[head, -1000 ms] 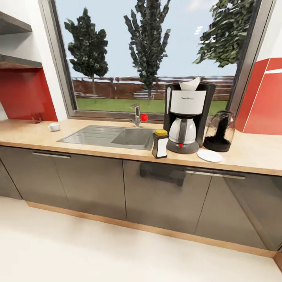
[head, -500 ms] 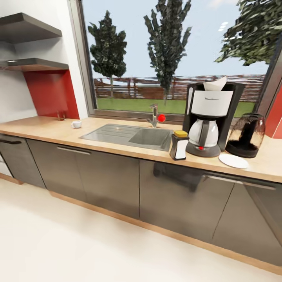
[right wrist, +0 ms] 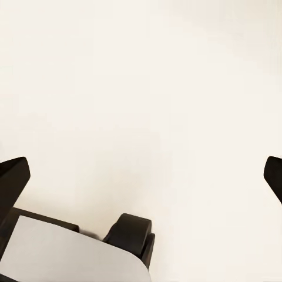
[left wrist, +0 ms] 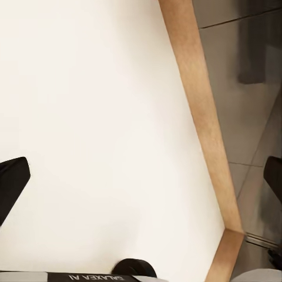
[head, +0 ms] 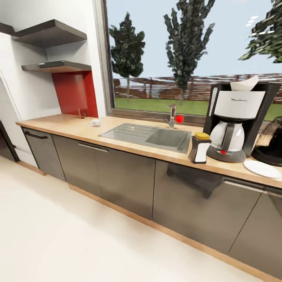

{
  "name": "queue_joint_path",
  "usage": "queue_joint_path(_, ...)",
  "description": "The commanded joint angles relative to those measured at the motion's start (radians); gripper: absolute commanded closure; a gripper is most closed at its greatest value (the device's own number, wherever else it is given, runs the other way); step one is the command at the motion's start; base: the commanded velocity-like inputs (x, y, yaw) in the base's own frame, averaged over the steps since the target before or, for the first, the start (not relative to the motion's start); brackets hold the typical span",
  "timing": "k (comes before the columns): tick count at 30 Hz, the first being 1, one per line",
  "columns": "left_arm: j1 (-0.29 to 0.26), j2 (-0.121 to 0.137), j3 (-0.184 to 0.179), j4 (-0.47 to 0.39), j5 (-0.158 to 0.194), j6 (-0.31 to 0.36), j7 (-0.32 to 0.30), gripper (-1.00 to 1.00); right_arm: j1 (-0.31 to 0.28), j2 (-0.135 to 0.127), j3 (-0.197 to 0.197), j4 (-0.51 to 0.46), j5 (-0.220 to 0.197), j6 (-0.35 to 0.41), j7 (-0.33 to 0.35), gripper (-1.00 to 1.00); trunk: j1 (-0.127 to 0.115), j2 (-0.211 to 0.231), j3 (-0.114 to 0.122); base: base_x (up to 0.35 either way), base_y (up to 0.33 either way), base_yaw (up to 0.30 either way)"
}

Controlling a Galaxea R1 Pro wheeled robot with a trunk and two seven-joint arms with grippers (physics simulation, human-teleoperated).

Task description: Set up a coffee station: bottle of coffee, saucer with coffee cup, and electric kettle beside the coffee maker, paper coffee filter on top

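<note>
On the kitchen countertop (head: 70, 127), at the right, stands the coffee maker (head: 237, 121) with the paper coffee filter (head: 244, 84) on its top. The bottle of coffee (head: 200, 147) stands just left of it. The saucer (head: 261, 169) lies bare in front of the electric kettle (head: 272, 143), which the frame edge cuts off. Far to the left, past the sink (head: 150, 136), sits the coffee cup (head: 95, 122). My left gripper (left wrist: 141, 185) is open over the pale floor beside the cabinet plinth (left wrist: 202, 117). My right gripper (right wrist: 144, 176) is open above bare floor.
A faucet (head: 172, 116) with a red knob stands behind the sink, under a big window. Two dark wall shelves (head: 55, 66) hang at the left above a red backsplash. Glossy grey cabinet fronts (head: 125, 176) run below the worktop. Pale floor (head: 78, 243) stretches in front.
The whole head view has shifted right: the camera has swung left, bringing the shelves and the counter's left end into view. The things on the counter have stayed put.
</note>
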Motion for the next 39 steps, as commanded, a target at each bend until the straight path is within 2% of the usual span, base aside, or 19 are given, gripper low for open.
queue_joint_path(1, -0.001, 0.0, 0.005, 0.0, 0.0, 0.01, -0.004, -1.0, -0.001, 0.0, -0.008, -0.001, 0.007, 0.0, 0.008, -1.0, 0.0, 0.0, -0.001, 0.234, 0.071, 0.058)
queue_joint_path(7, -0.001, 0.0, 0.005, 0.0, 0.0, 0.01, -0.004, -1.0, -0.001, 0.001, -0.008, -0.001, 0.007, 0.0, 0.008, -1.0, 0.0, 0.0, -0.001, 0.283, 0.102, 0.132)
queue_joint_path(30, -0.001, 0.0, 0.005, 0.0, 0.0, 0.01, -0.004, -1.0, -0.001, 0.002, -0.008, -0.001, 0.009, 0.0, 0.007, -1.0, 0.0, 0.0, -0.001, 0.271, 0.195, 0.264)
queue_joint_path(39, -0.001, 0.0, 0.005, 0.0, 0.0, 0.01, -0.004, -1.0, -0.001, 0.002, -0.007, 0.0, 0.01, 0.0, 0.007, -1.0, 0.0, 0.0, -0.001, 0.078, 0.072, 0.133)
